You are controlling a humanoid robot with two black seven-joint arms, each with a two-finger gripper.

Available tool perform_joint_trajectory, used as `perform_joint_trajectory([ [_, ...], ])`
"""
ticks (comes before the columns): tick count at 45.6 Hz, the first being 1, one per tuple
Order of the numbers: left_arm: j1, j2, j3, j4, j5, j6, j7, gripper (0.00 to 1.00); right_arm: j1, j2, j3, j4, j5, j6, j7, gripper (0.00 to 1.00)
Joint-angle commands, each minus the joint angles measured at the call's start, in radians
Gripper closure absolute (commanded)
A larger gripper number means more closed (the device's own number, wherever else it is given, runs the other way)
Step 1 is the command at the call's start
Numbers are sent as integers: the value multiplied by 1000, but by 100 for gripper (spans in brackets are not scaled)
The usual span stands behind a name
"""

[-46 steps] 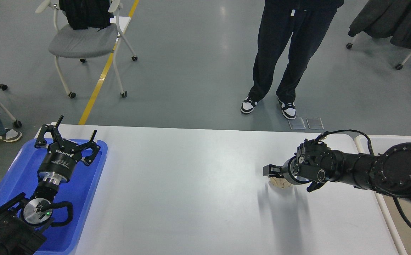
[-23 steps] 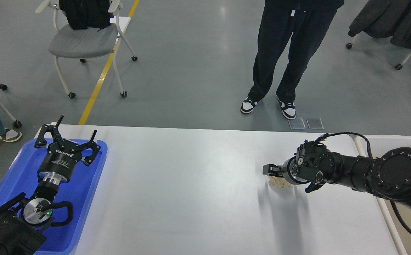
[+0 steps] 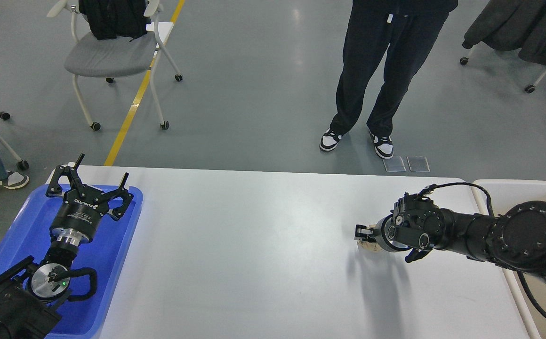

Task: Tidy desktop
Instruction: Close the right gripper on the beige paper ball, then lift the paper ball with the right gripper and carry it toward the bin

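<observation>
Resting on desktop (image 3: 263,245), crumpled wad (image 3: 367,246) between right jaws.

Looking like a robot lab or test hall inside an industrial building. Showing a smooth grey poured floor (image 3: 263,94) with a yellow lane line (image 3: 134,106) painted across it. Standing about on castors: a grey office chair (image 3: 113,52) with dark clothing hanging over its back, and another (image 3: 536,70) at far right draped with coats. Occupying the foreground, a plain white table (image 3: 254,245) with black robot arms reaching in from both sides. Waiting just beyond the table, a person (image 3: 381,70) in dark trousers and sneakers.
</observation>
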Motion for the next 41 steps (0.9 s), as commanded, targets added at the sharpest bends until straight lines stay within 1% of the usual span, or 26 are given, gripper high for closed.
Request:
perform_joint_trajectory([
  [1,0,0,0,0,0,1,0,1,-8,1,19,6,12,0,0,100],
  [12,0,0,0,0,0,0,0,1,3,-2,35,6,14,0,0,100],
  [18,0,0,0,0,0,0,2,1,38,-13,33,48,14,14,-1,100],
  [26,-1,0,0,0,0,0,2,1,149,-70,18,195,9,23,-6,100],
  [33,-1,0,0,0,0,0,2,1,250,-134,-2,304,6,77,-6,100],
  [41,-1,0,0,0,0,0,2,1,411,-222,-51,468,-3,86,-6,100],
])
